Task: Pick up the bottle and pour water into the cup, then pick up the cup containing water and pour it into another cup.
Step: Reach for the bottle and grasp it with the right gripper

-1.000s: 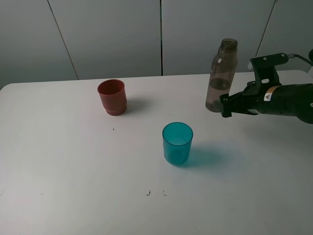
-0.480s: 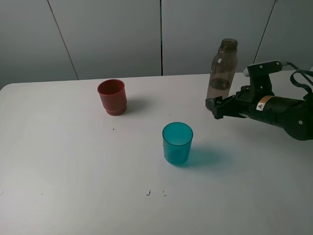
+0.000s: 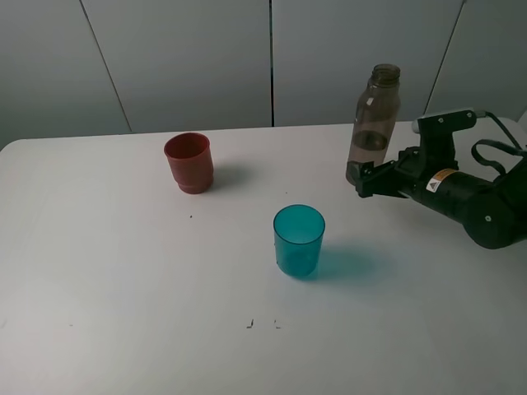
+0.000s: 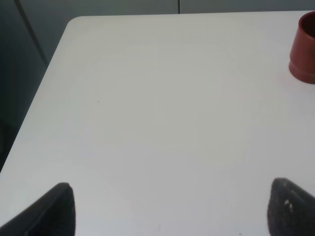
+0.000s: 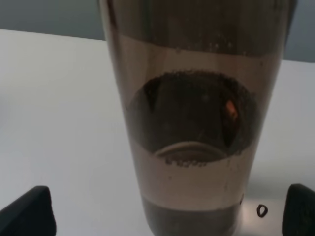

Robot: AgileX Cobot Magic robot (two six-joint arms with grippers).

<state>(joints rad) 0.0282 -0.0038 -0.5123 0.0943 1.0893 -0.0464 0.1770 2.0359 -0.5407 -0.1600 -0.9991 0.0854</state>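
So this was the very first step: going for the bottle (image 3: 375, 123). It stood upright on the table (image 3: 123, 288), over on the right towards the back, no cap, with some water in the lower part. The right gripper (image 3: 365, 178) sat low at the bottle's base with its jaws spread wide. In the right wrist view the two fingertips were out on either side of the bottle and neither one touched it, so nothing was grabbed yet.

The left gripper (image 4: 172, 211) hung open over bare table, holding nothing.

The teal cup (image 3: 299, 239) was out in the middle, nearer the front, and the red cup (image 3: 189, 162) was well off to the left.

Next move, I reckon: squeeze shut on the bottle, lift it straight, carry it over the teal cup and tip slowly. It's tall and slim and gripped low, so it could wobble.
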